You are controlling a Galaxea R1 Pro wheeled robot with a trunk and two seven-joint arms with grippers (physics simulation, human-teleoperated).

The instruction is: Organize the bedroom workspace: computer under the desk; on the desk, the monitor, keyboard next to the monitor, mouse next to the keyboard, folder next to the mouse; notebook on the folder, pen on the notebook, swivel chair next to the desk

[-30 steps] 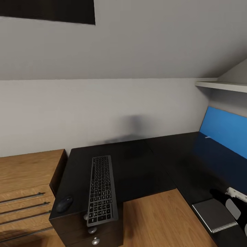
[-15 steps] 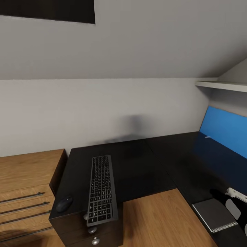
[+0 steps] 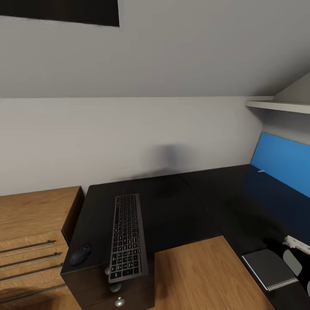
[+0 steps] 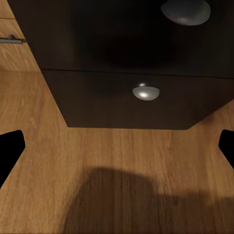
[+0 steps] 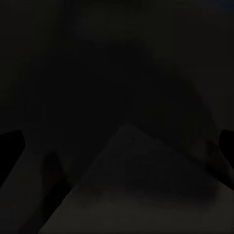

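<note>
**Keyboard hangs over the edge**

The keyboard (image 3: 127,238) overhangs the counter (image 3: 181,206) edge beside the mouse (image 3: 80,255); a nudge could tip it off. The notebook (image 3: 269,270) lies by the right hand (image 3: 297,258), seemingly released; the left hand's fingertips (image 4: 10,148) stand spread.

Very dark; fingertips (image 5: 10,146) spread at edges; pale grey wedge below, perhaps notebook (image 5: 141,190) corner.
</note>
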